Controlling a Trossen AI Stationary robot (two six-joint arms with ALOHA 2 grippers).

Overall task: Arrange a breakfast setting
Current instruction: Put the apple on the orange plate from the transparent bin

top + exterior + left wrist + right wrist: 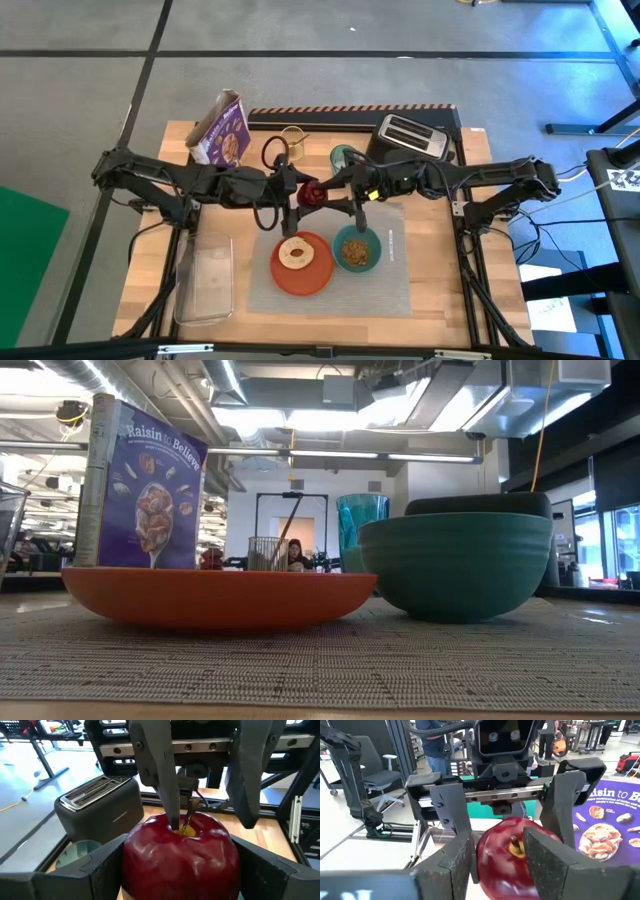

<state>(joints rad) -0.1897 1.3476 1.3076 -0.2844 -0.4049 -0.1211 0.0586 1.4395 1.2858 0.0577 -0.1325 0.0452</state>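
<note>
A dark red fruit (312, 193), an apple, hangs in mid-air above the far edge of the grey placemat (400, 285). My left gripper (300, 190) comes at it from the table's left and my right gripper (326, 190) from the right, and both are closed on it. On the placemat stand the orange plate (300, 275), with the bagel-like ring (295, 252) lying on it, and the teal bowl (356, 250). The green cup (343, 157) stands behind the placemat. The low view shows the plate (215, 600), the bowl (455, 565) and the cup (360, 520), but neither gripper. My left gripper pinches the apple's two opposite sides (134, 862) between its fingers (95, 872). It reaches in nearly level from the table's left. The apple is lifted clear, its stem end turned toward the other arm. My right gripper meets the apple's stem end (514, 847), coming level from the table's right. One finger (167, 795) ends in the stem hollow; the other (245, 790) lies against the apple's shoulder. In its own view the fingers (545, 862) stand on either side of the stem.
A black toaster (410, 138) stands at the far right and a purple cereal box (222, 130) at the far left, with a wire holder (290, 135) between them. A clear container (203, 280) lies to the left of the placemat.
</note>
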